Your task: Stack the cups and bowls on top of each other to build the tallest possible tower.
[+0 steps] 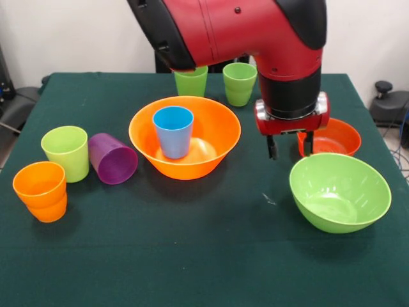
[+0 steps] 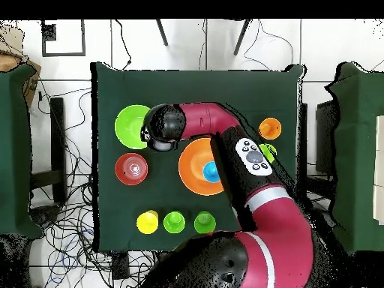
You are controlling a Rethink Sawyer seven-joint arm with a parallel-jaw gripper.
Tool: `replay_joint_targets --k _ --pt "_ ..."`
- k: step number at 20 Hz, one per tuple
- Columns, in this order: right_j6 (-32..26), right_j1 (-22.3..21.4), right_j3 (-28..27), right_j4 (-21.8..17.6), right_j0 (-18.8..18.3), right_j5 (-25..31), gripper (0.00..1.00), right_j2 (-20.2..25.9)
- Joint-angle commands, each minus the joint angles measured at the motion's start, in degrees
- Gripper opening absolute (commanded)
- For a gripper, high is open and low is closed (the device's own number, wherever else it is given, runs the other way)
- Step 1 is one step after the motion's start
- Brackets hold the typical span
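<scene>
Table: I see a dark green cloth (image 1: 192, 256) over the whole work surface, pale wall behind it in the front view; from overhead, cables lie on the floor around it.
Arm: my red and black arm (image 1: 255, 32) comes in from the top and covers a good part of the far edge.
Claw: the gripper (image 1: 289, 146) hangs above the cloth between the big bowls; two dark fingers point down with a wide gap between them and nothing in it.
Orange bowl: the large orange bowl (image 1: 185, 136) sits mid-table, upright, with the blue cup (image 1: 173, 131) standing upright inside it.
Lime bowl: the lime-green bowl (image 1: 339, 191) is at the front right, upright.
Red-orange bowl: the shallow bowl (image 1: 332, 137) lies behind the lime one, its left part hidden by the gripper.
Left group: a lime cup (image 1: 66, 152) stands upright, the purple cup (image 1: 112, 158) lies on its side touching it, and an orange cup (image 1: 41, 190) looks nested in a second one (I cannot be sure).
Far cups: two green cups (image 1: 239, 84) stand at the far edge; the left one (image 1: 191, 82) is half covered by the arm.
Yellow cup: only overhead do I find it (image 2: 147, 222), at the end of that row.
Overhead: the arm hides the purple cup and most of the lime one.
</scene>
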Motion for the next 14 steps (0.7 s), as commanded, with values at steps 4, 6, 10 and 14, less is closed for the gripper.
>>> replay_joint_targets --k 4,6,10,14 --pt "-1.75 4.3 -7.48 0.19 5.38 10.51 1.0 -2.37" --pt "-1.47 4.78 -8.73 -0.24 6.1 10.81 1.0 -2.8" --pt "-1.82 5.41 -9.86 -0.51 6.4 10.7 1.0 -2.74" --pt "-4.78 5.42 -9.67 -1.83 5.84 9.64 1.0 -2.3"
